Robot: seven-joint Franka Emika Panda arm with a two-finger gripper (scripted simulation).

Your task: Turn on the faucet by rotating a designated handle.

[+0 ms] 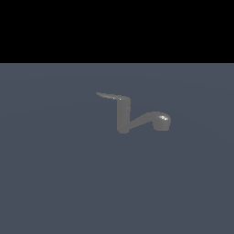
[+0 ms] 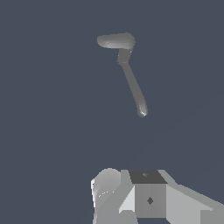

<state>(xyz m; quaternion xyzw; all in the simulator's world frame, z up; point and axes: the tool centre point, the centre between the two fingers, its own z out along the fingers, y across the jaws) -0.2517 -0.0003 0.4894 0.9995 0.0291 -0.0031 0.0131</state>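
Faucet (image 1: 124,114) stood mid-floor, well apart from my gripper (image 2: 131,197), whose jaw state I could not tell; approach step, next reaching its handle (image 1: 111,96) squarely.

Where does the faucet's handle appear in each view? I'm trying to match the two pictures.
Exterior view: the handle is the thin lever at the post's top, pointing toward the exterior view's left, a little above the picture's centre.
Wrist view: the handle is the broad flat shape in the upper part of the frame, seen from above.
Shared landmark: the spout's shiny rounded head.
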